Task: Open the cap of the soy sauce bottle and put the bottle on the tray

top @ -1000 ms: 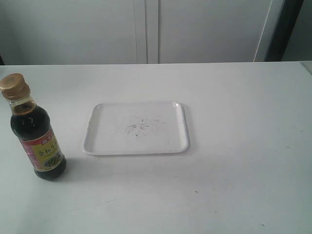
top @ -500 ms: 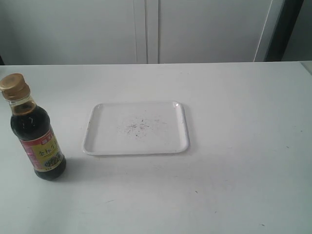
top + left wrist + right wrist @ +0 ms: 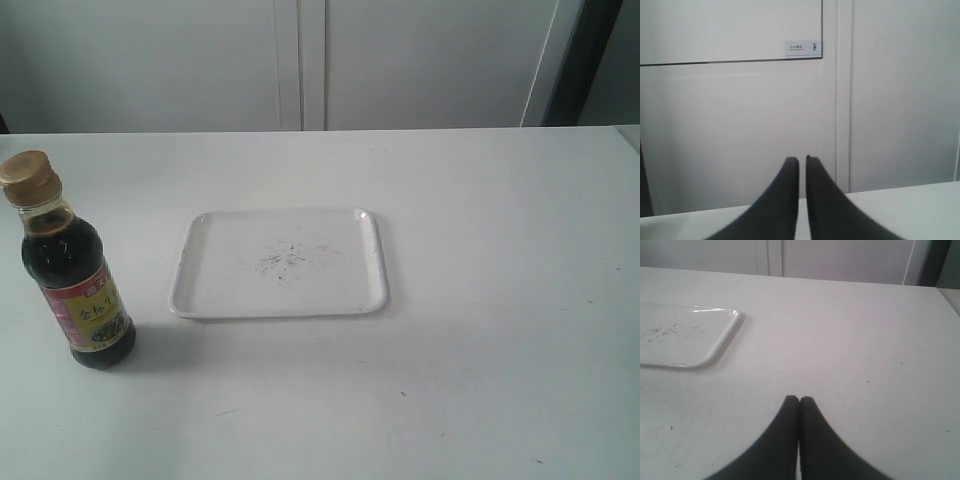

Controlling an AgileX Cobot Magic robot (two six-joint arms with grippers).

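The soy sauce bottle [image 3: 78, 285] stands upright at the table's left side, dark liquid inside, a red, yellow and purple label low on its body. Its gold-brown cap [image 3: 29, 178] is down on the neck. The white tray [image 3: 200, 300] lies flat at mid-table, empty, with dark scuffs at its centre; one rounded corner of the tray [image 3: 722, 342] shows in the right wrist view. Neither arm appears in the exterior view. My left gripper [image 3: 802, 159] is slightly open, with nothing between its fingers, facing the cabinet wall. My right gripper [image 3: 799, 399] is shut over bare table, well away from the tray.
White cabinet doors [image 3: 300, 60] stand behind the table's far edge. A small label [image 3: 803, 48] is stuck on the cabinet in the left wrist view. A dark upright strip [image 3: 580, 60] stands at the back right.
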